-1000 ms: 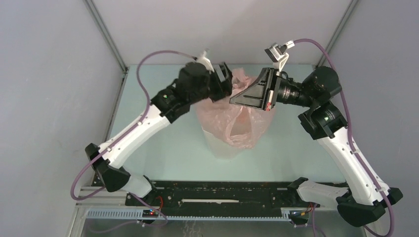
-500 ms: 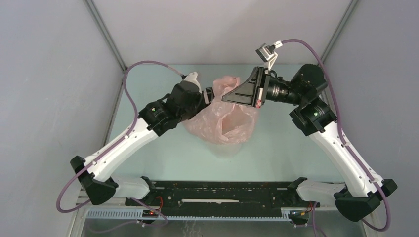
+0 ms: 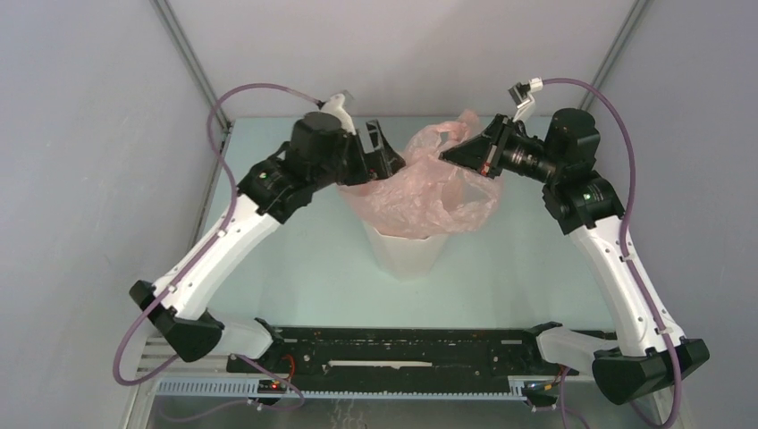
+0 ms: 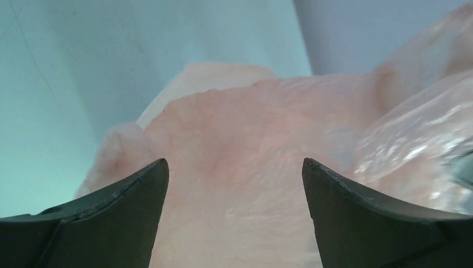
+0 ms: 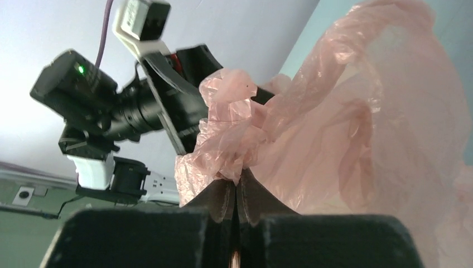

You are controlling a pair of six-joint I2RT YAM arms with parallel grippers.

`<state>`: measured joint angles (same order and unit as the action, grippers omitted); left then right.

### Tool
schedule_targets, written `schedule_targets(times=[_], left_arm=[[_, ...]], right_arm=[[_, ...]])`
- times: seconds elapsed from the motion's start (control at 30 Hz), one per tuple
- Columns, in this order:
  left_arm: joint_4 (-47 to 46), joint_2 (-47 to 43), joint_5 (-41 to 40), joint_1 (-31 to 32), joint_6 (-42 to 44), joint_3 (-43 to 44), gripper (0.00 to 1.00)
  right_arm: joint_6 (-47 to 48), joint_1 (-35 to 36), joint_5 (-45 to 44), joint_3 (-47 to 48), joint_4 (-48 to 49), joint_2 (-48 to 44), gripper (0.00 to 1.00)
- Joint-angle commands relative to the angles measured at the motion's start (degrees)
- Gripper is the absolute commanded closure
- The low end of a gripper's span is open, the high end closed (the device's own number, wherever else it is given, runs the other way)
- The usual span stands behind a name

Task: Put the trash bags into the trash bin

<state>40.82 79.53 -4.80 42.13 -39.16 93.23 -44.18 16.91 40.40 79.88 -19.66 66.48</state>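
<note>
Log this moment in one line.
left gripper open at trash bag | right gripper shut on trash bag | trash bag bunched over trash bin top

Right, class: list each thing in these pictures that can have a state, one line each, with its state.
trash bag: crumpled, draped over the bin's top, not tucked in.
trash bin: upright, mouth covered by the bag.
left gripper: open, facing the bag.
right gripper: shut on a pinch of bag film.

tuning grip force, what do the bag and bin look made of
The bag looks like thin plastic film: translucent pink, wrinkled, with glossy glints. The bin seems to be rigid plastic: opaque white, dull finish, straight smooth walls.
</note>
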Motion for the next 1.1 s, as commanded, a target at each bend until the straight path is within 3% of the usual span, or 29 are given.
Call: schedule_targets(times=[0.0,0.23,0.4,0.5,0.67,0.77,0.93,1.07], left_arm=[[-5.6,-7.3,10.2,-4.7,-0.2,1.2,0.06],[4.9,-22.4,1.9,-8.7,4.1,-7.6,0.04],[1.9,-26.7,6.4,-8.6,0.3,-17.0,0.08],[-4.5,-25.2,8.9,-7.2,-1.3,-18.7,0.23],[-9.1,-15.1,5.2,1.1,-0.2,-13.1,0.45],[-9.6,-9.0,2.6,3.3,-0.9,-11.7,0.56],[-14.5,-6.0,3.5,2.9,0.2,-17.9,0.54],[-12.7,-12.9,2.4,2.9,3.9,-18.8,0.44]], right_arm=[[1.8,0.1,4.3,1.0,0.3,-1.5,1.00],[1.0,0.2,5.9,2.1,0.5,-1.8,1.00],[-0.1,0.6,7.0,3.0,1.5,-1.8,1.00],[-0.1,1.3,6.9,3.9,0.8,-2.0,1.00],[-0.7,5.4,5.3,6.2,1.4,-0.6,1.00],[-4.3,9.2,4.4,6.8,6.8,1.2,1.00],[-18.7,12.6,6.0,1.3,27.9,5.4,1.00],[-15.7,13.8,4.8,1.0,26.0,8.6,1.00]])
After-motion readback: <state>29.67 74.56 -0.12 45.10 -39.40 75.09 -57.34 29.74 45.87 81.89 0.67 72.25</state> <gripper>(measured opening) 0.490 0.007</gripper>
